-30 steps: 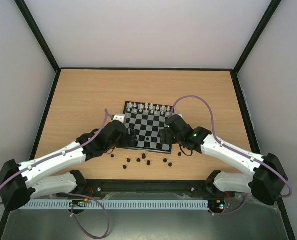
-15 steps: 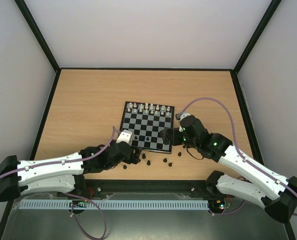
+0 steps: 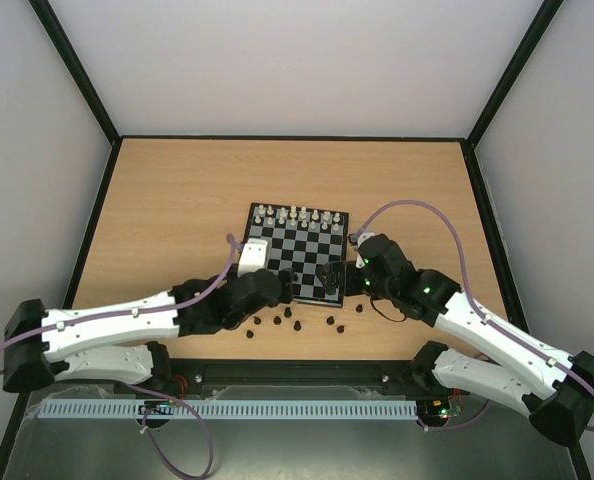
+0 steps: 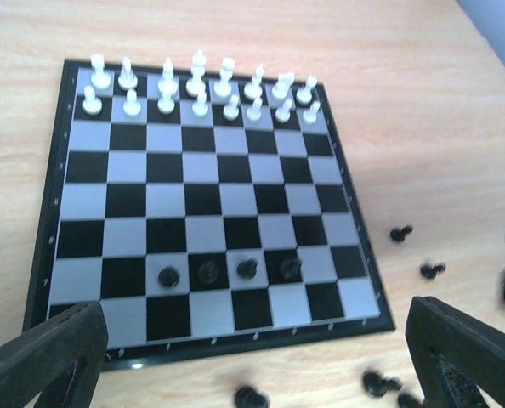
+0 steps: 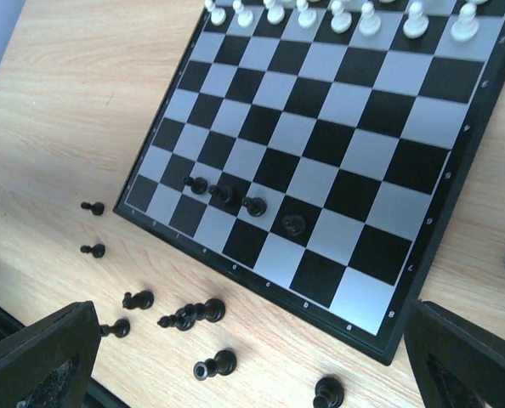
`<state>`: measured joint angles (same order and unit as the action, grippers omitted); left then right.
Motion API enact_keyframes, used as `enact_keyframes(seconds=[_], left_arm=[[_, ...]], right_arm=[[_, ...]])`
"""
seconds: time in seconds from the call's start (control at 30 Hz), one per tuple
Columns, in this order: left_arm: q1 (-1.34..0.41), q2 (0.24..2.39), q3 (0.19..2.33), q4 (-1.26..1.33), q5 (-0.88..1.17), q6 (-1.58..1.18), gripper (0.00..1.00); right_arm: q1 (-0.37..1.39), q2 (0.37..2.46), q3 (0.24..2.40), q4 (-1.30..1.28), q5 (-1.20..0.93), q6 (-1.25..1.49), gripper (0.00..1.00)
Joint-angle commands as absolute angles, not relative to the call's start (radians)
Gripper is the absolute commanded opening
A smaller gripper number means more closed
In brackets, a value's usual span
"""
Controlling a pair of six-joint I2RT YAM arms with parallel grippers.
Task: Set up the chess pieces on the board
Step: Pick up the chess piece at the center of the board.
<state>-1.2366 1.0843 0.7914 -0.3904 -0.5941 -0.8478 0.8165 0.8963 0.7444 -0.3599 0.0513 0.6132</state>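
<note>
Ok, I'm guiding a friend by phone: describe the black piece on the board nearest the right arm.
On the wooden table lies a chessboard with white pieces along its far edge. Four black pieces line its second row from the near edge; yours is the rightmost piece, with an empty square to its right.

No word, label, brand or number can be read in any view. Along its dark border the board (image 5: 346, 140) carries tiny pale marks, too small to make out.
</note>
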Motion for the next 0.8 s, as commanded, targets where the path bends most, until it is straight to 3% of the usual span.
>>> enact_keyframes(seconds=[0.0, 0.23, 0.77], left_arm=[[-1.247, 1.202, 0.973, -0.503, -0.705, -0.947, 0.99], [-1.311, 1.240, 1.075, -0.574, -0.722, -1.071, 0.99], [-1.291, 1.278, 1.114, -0.608, -0.735, -1.125, 0.99]], right_arm=[[0.813, 0.916, 0.707, -0.308, -0.006, 0.651, 0.99], [0.832, 0.897, 0.606, -0.162, -0.098, 0.756, 0.99], [0.844, 0.920, 0.704, -0.260, -0.037, 0.609, 0.98]])
